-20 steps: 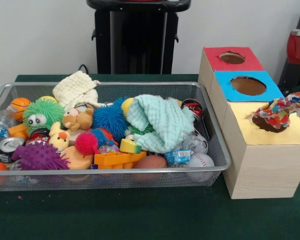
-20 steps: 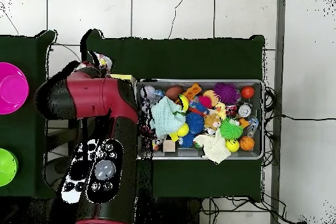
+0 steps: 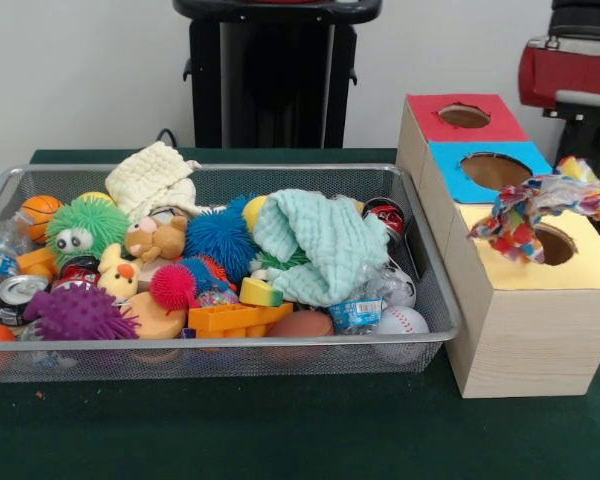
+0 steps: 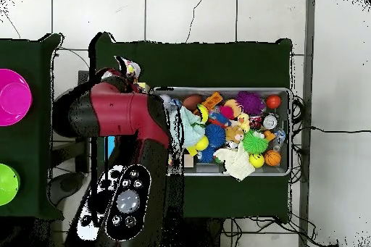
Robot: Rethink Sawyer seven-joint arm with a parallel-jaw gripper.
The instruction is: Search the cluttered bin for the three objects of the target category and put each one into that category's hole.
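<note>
The white cloth with multicoloured dots (image 3: 535,208) hangs in the air just above the round hole (image 3: 552,243) in the yellow box top, stretched towards the right edge. My gripper (image 3: 598,195) holds it there, mostly hidden by the cloth and the picture's edge. The red arm (image 3: 570,70) shows at the top right. The cream waffle cloth (image 3: 152,178) lies on the back left rim of the wire bin (image 3: 230,345). The mint-green waffle cloth (image 3: 315,245) lies on the toys at the bin's middle right. In the overhead view the arm (image 4: 119,114) covers the boxes.
Blue-topped (image 3: 495,172) and red-topped (image 3: 464,116) holes lie behind the yellow one. The bin holds spiky balls (image 3: 80,312), plush animals (image 3: 155,240), cans (image 3: 18,292), a baseball (image 3: 402,320) and an orange block (image 3: 238,320). The black pedestal (image 3: 275,70) stands behind. Pink (image 4: 11,97) and green (image 4: 6,184) bowls show overhead.
The dotted cloth already hung in the air by the yellow hole; now it has moved left and stretched out. The arm has swung further into both views.
</note>
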